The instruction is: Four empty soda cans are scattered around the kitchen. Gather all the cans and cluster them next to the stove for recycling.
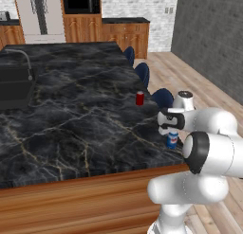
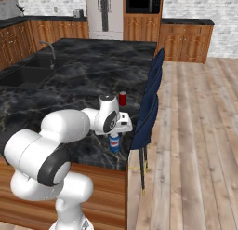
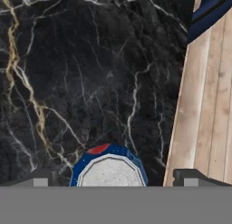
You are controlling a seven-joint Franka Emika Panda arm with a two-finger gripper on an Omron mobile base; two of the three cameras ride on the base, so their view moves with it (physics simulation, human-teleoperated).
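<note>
Blue-and-white soda can (image 3: 109, 166), label unreadable, sits between the spread hand (image 3: 113, 177) fingertips.

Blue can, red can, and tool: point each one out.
Blue can (image 3: 108, 171): hand view, on its silver top.
Red can (image 1: 139, 98): left base view, on its side wall.
Tool (image 3: 111, 177): hand view, midway between its tips.

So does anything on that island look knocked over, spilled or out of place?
Nothing spilled or tipped. The blue can and red can both stand upright on the island, though the blue one sits close to its edge, under the open hand.
</note>
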